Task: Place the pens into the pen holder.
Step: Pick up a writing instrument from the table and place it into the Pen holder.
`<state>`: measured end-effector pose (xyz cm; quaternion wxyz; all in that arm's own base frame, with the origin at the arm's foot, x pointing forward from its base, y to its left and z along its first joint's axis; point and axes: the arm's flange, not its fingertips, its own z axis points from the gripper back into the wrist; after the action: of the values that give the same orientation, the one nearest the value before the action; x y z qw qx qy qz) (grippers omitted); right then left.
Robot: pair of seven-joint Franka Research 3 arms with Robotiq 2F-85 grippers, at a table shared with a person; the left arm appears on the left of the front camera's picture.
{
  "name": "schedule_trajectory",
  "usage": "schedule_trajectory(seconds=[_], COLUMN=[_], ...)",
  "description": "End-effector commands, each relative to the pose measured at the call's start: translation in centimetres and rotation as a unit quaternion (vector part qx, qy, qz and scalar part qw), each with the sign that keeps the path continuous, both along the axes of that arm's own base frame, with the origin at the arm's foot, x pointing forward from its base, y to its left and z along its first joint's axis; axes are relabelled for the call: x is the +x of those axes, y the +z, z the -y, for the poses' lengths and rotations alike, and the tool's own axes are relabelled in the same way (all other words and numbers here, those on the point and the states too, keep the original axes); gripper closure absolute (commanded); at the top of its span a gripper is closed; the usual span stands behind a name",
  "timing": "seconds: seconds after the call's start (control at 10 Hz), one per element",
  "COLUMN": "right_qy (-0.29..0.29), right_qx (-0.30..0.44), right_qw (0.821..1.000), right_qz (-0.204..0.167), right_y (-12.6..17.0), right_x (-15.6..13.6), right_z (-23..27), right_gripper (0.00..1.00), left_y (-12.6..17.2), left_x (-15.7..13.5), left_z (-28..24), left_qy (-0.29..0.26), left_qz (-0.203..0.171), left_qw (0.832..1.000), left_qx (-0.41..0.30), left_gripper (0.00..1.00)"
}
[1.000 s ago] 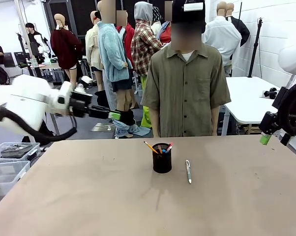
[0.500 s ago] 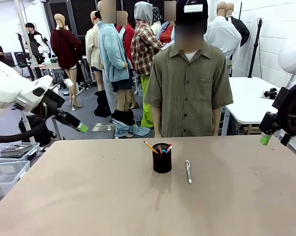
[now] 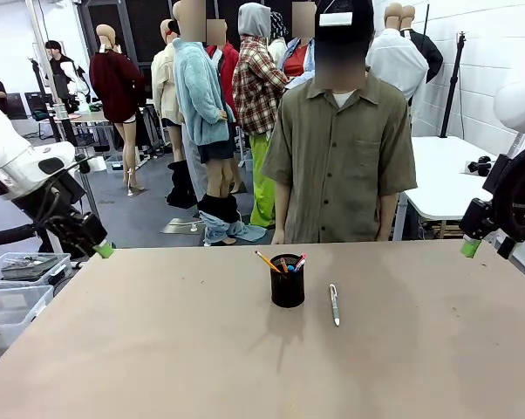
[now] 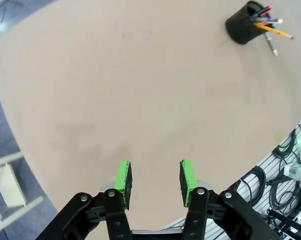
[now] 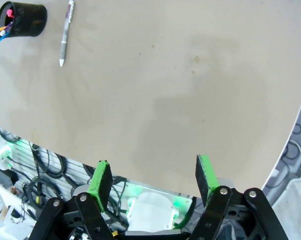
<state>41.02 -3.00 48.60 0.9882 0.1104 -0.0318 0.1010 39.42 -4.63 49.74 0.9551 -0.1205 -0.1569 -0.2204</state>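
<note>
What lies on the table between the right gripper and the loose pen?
Nothing. The right wrist view shows bare table all the way from the right gripper to the pen.

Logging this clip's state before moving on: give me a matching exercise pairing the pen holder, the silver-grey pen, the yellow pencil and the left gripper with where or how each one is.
Things:
1. pen holder
2. silver-grey pen
3. yellow pencil
4. left gripper

Places or states:
A. lying flat on the table, beside the pen holder
B. open, holding nothing
C. standing upright at mid-table
D. leaning out of the pen holder's top

Pairs: 1-C, 2-A, 3-D, 4-B.
</note>
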Motion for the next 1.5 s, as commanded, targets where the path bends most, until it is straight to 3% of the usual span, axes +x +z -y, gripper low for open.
schedule_trajectory(seconds=[0.0,0.1,0.7,1.1,1.2,1.3,1.4], right_qy=[0.004,0.004,0.000,0.001,-0.010,-0.001,-0.005], right_qx=[-0.016,-0.016,0.000,-0.085,-0.115,-0.082,-0.103], right_qw=[1.000,1.000,1.000,0.996,0.993,0.996,0.994], right_qz=[0.006,0.006,0.000,-0.018,-0.031,-0.017,-0.022], right_y=[-0.4,-0.4,0.0,2.7,1.7,0.2,-1.5], right_x=[-0.2,-0.2,0.0,4.8,6.1,7.5,8.6], right_z=[0.1,0.1,0.0,-12.7,-15.6,-17.6,-19.3], right_gripper=[0.17,0.17,0.17,0.17,0.17,0.17,0.17], left_y=[-0.8,0.0,0.0,0.0,0.0,0.0,0.0], left_x=[-1.4,0.0,0.0,0.0,0.0,0.0,0.0], left_z=[0.3,0.0,0.0,0.0,0.0,0.0,0.0], left_qy=[0.001,0.000,0.000,0.000,0.000,0.000,0.000], left_qz=[-0.016,0.000,0.000,0.000,0.000,0.000,0.000], left_qw=[1.000,1.000,1.000,1.000,1.000,1.000,1.000], left_qx=[0.008,0.000,0.000,0.000,0.000,0.000,0.000], left_gripper=[0.48,0.48,0.48,0.48,0.48,0.48,0.48])
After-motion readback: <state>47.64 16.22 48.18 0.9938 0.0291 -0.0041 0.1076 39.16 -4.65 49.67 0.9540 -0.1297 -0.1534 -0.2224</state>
